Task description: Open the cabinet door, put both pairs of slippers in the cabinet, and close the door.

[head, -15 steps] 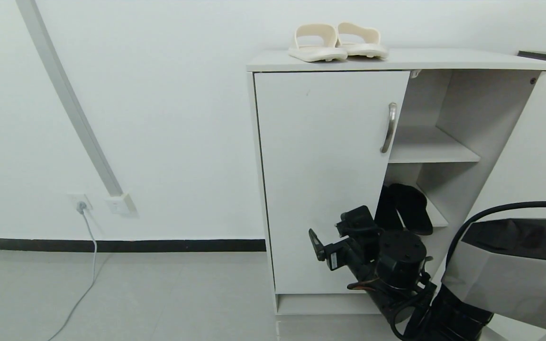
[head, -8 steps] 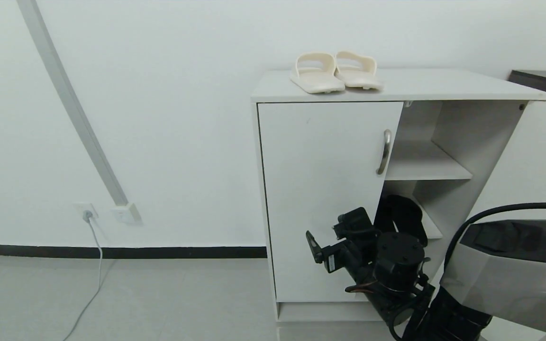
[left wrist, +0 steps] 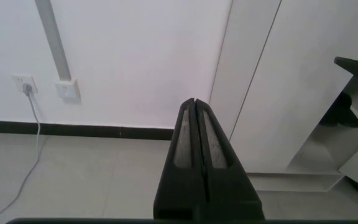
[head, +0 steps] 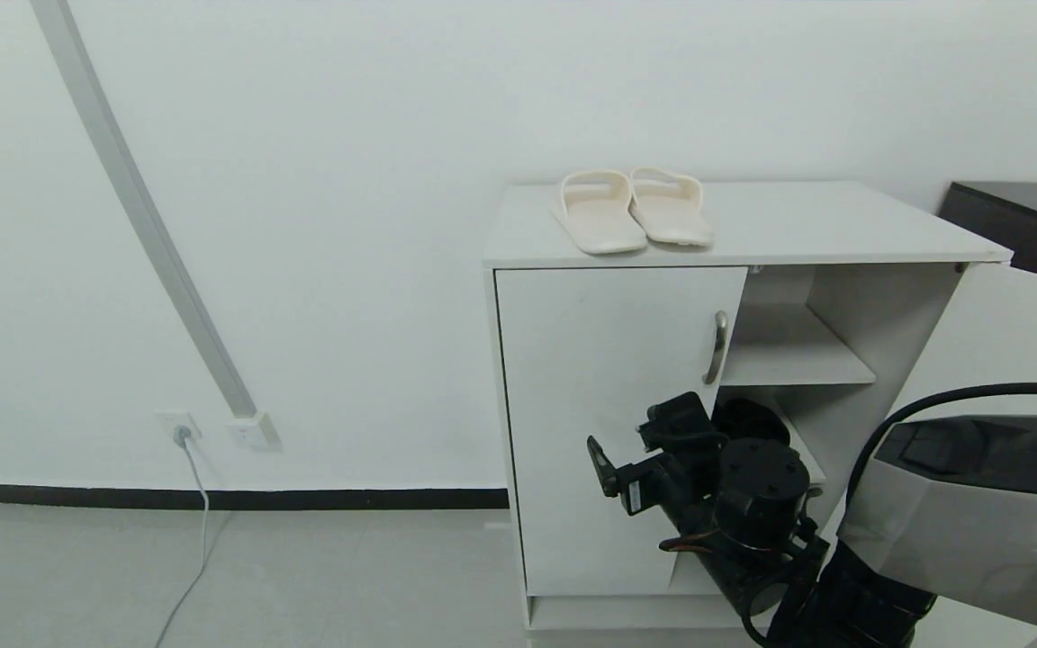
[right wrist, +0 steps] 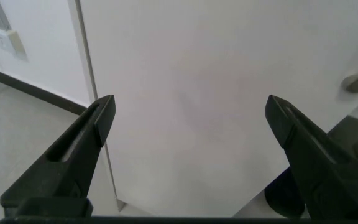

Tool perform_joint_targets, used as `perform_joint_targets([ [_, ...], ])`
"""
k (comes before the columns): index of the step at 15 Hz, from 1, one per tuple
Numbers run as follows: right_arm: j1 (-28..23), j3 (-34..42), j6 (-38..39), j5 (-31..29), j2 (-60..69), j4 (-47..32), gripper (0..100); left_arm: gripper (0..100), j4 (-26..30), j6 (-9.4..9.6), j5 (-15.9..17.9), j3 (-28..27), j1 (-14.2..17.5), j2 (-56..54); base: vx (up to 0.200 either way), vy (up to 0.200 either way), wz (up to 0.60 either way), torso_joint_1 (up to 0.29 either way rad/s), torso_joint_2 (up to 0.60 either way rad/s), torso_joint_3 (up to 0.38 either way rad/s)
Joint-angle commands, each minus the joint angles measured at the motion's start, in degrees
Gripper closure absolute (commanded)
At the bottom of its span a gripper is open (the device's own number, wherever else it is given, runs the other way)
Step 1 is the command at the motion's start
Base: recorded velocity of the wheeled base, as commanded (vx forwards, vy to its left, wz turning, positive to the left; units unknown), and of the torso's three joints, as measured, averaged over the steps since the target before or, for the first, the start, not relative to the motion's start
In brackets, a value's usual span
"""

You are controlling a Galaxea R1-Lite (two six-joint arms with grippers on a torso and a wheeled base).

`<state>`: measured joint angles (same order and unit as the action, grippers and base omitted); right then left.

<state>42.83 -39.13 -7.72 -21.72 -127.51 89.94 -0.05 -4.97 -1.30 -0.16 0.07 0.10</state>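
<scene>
Up above the wide-open, empty right gripper (right wrist: pixel 189 104), cream slippers (head: pixel 631 209) sit on the cabinet top (head: pixel 807 225); head view just rose, so they're probably next.

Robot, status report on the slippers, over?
Left gripper shut, empty. Right gripper open, facing closed left door. Black slippers inside, lower shelf; cream slippers on cabinet top. Right door open.
</scene>
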Motion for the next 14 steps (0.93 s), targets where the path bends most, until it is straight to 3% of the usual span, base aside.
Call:
perform_joint_targets([
  [1,-0.02,0.02,-0.02,-0.07,-0.19,0.06,0,100,-0.04,-0.04,-0.01,-0.02,0.01,0.08,0.000,0.000,0.00,0.159,-0.47,-0.325],
  [14,-0.11,0.37,0.07,-0.16,-0.19,0.06,0,100,-0.04,-0.04,-0.10,-0.02,0.01,0.08,0.000,0.000,0.00,0.201,-0.52,-0.316],
])
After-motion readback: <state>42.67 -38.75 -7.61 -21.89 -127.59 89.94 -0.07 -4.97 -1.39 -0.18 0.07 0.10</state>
